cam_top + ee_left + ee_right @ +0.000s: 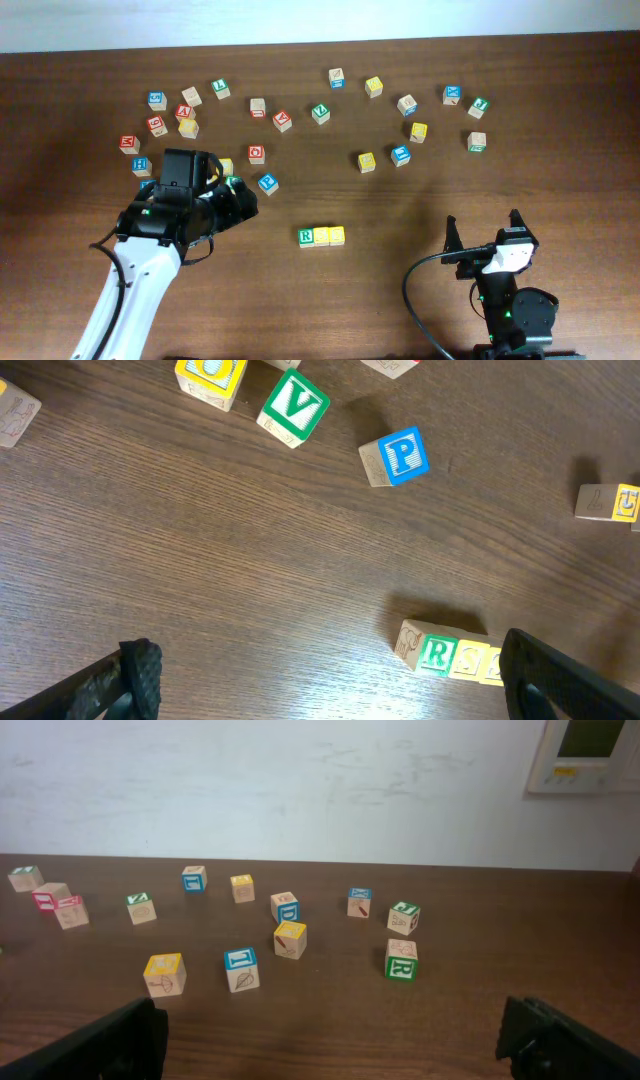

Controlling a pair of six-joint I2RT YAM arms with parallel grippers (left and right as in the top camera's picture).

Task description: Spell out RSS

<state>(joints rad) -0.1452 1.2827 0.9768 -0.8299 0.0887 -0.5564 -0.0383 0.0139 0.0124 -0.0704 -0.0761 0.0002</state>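
Currently, the word reads as assembled. The R cube (307, 237) heads a straight row on the table (400, 300), the first S cube (322, 236) touches its right face, and the second S cube (337, 235) touches that 1 in turn, so all 3 spell R-S-S. The left gripper (328, 675) hovers up and to the left of the R cube, jaws spread wide with nothing between them. A blue P cube (268, 183) lies near it on the same side of the R cube. The right gripper (483, 228) stands well to the right of the R cube, past the row's far end, jaws likewise apart and empty. Judgement: placing appears complete, and the step in hand is clearing away. The next move calls for pulling the left arm back from the R cube without brushing the row or the P cube. The left wrist view hides part of the second S cube behind a finger, so confirm its seating from overhead.
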